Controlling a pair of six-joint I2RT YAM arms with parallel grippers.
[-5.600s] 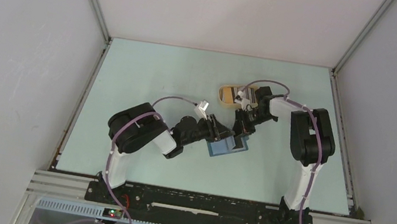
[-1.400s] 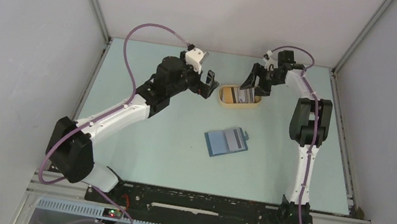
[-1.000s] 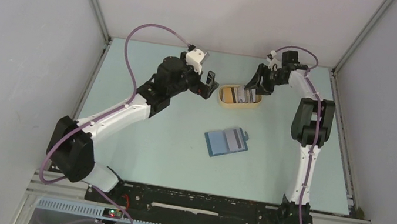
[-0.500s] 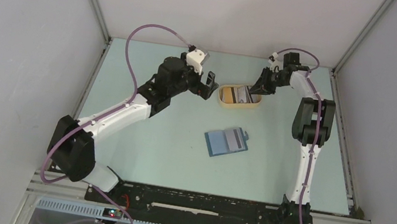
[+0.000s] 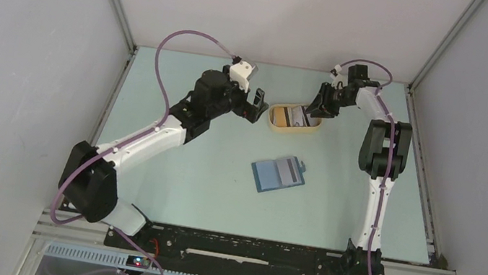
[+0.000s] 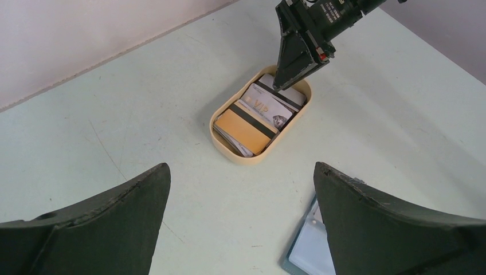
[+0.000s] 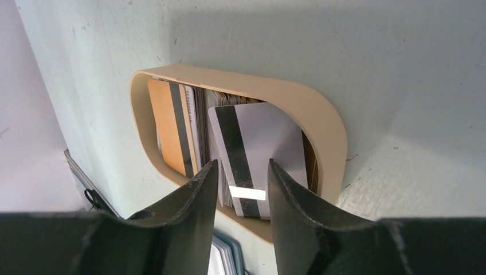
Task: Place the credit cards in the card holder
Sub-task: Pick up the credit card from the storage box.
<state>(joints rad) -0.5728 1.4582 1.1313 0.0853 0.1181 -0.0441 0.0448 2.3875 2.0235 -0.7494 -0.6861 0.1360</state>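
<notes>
Step in hand, as I read it: pull one card out of the tray [image 7: 321,120] for the card holder [image 5: 278,175]. My right jaws are parted by a narrow gap and clamp nothing. The whitish striped card [image 7: 269,143] sits straight ahead of that gap, at the tray end nearest them. The rest of the credit cards [image 6: 255,117] are shingled off to the left of the gap, orange one furthest. My left jaws are wide open and empty, with the tray dead ahead and centred between them. The card holder lies open on the table [image 5: 186,165], down by the left jaws' right finger and well apart from the tray. The striped card's long axis and stripe run straight toward the right jaws, short edge nearest. It looks propped on its neighbours rather than flat, but I can't be sure. To do it well, I think I should go for that near short edge and get one finger under and one over, across the thickness. I'd take only that card, close gently and lift slowly. The tray is light, so it may drag or tip. The left jaws would have to come closer to steady its rim if needed.
</notes>
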